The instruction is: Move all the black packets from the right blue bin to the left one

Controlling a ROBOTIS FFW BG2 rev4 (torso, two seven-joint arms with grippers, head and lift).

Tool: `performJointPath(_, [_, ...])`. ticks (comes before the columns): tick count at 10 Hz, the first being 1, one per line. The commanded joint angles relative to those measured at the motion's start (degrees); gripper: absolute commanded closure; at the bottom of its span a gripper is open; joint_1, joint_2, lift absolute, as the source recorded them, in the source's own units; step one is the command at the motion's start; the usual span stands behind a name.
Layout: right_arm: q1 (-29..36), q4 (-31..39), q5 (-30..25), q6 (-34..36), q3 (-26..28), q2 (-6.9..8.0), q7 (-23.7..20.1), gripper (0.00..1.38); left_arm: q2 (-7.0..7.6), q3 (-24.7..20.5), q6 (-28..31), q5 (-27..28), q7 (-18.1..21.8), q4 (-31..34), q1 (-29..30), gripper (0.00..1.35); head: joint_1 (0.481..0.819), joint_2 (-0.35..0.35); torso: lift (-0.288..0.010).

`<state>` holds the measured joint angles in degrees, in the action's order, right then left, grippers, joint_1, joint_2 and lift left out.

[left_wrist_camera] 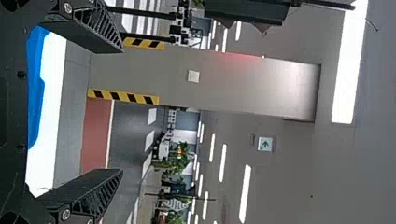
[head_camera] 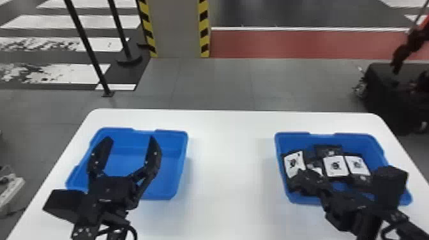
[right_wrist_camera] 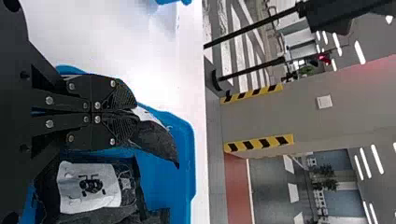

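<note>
My left gripper (head_camera: 130, 140) stands with its fingers wide apart over the left blue bin (head_camera: 183, 159), whose visible floor holds no packets. In the left wrist view this gripper (left_wrist_camera: 122, 111) has nothing between its fingers. At the left side of the right blue bin (head_camera: 282, 140) is my right gripper (head_camera: 301, 177), by a black packet with a white label (head_camera: 294, 164). The right wrist view shows that gripper (right_wrist_camera: 133, 112) shut on a black packet (right_wrist_camera: 156, 139). Several other packets lie in the right bin, among them a white-labelled one (head_camera: 335, 166).
Both bins rest on a white table (head_camera: 229, 153), with a bare stretch between them. Beyond its far edge are a pillar (head_camera: 175, 28) with striped corners, black posts (head_camera: 91, 51) and, at the right, a dark object (head_camera: 380, 95) on the floor.
</note>
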<state>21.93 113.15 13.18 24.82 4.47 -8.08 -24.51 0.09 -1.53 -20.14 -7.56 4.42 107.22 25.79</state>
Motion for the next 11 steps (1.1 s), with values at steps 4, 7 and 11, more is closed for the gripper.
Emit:
performJointPath(4, [-8.0, 9.4, 0.4, 9.6, 0.0, -4.05, -16.5, 1.24, -0.24, 3.6, 7.5, -13.8, 5.3, 0.3, -4.6, 0.1, 0.695, 0.087, -0.11])
performJointPath(7, [-18.8, 3.1, -1.3, 12.3, -1.1, -4.05, -26.8, 1.24, 0.18, 2.6, 29.4, -24.6, 18.6, 0.3, -10.9, 0.11, 0.695, 0.038, -0.11])
performJointPath(11, [-27.8, -5.9, 5.0, 13.1, -7.5, -4.23, -36.6, 1.24, -0.24, -0.1, 34.1, -31.2, 22.1, 0.3, -9.9, 0.11, 0.695, 0.051, -0.11])
